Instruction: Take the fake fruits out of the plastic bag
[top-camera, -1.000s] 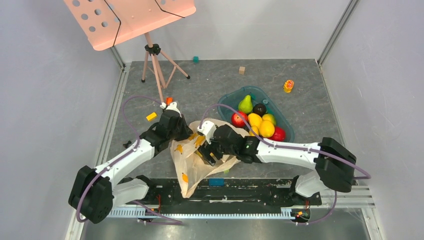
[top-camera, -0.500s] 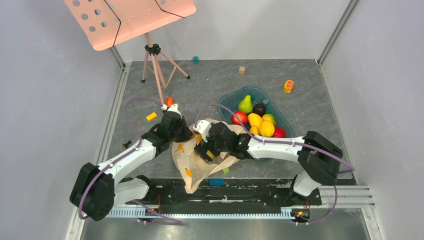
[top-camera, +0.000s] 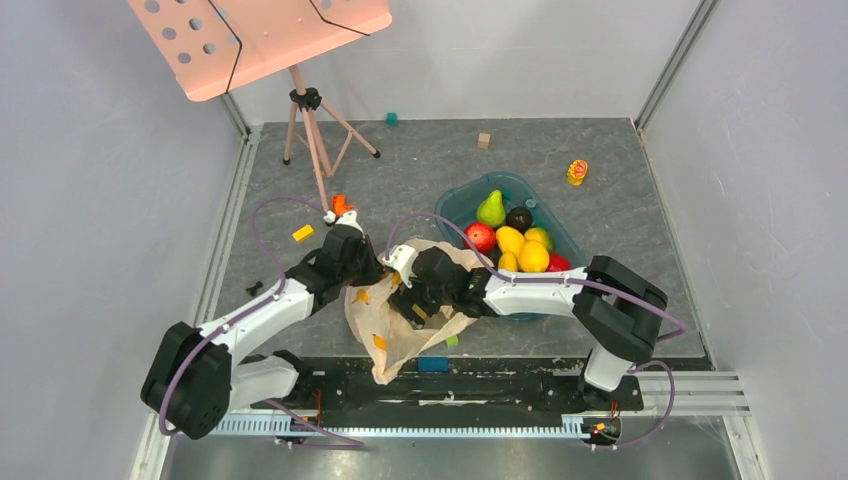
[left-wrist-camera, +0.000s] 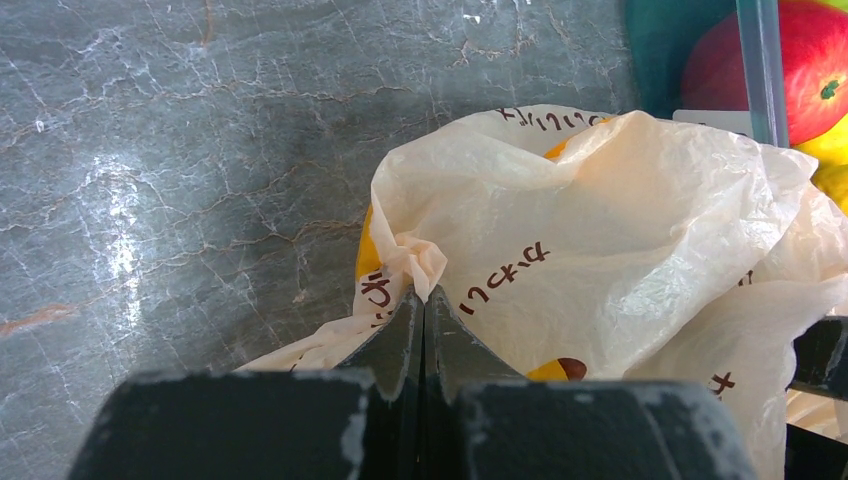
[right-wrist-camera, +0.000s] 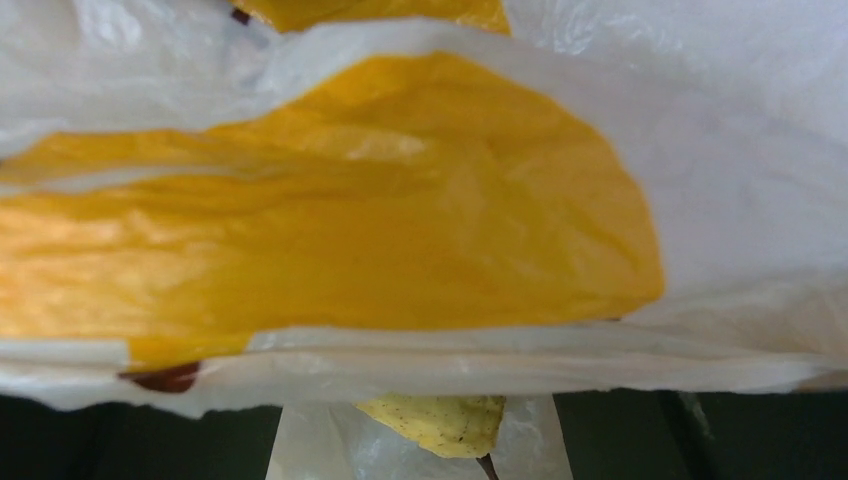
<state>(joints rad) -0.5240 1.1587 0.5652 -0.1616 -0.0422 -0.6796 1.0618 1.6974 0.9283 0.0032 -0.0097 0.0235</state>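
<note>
- Two grips to coordinate. Left gripper (left-wrist-camera: 425, 298) clamped shut on a twisted pinch of the plastic bag (left-wrist-camera: 600, 220); hold that pinch high and taut to keep the mouth open.
- Right gripper (top-camera: 414, 306) buried in the bag mouth, just beside the left one. Jaws apparently spread wide: dark finger bases at both lower corners of its wrist view, gap between.
- Push past the loose film before closing, or likely to grab plastic instead of fruit.
- Close only with the fruit square between the pads, then lift straight out.
- Yellow speckled piece (right-wrist-camera: 440, 420), probably a fruit, just ahead of the right gripper, centred between its fingers, behind film.
- Printed yellow patch (right-wrist-camera: 330, 200) above it on the bag wall: ignore.
- Other fake fruits (top-camera: 522, 248) piled in the teal tray (top-camera: 455, 200), back behind the right wrist, well apart from its fingers.
</note>
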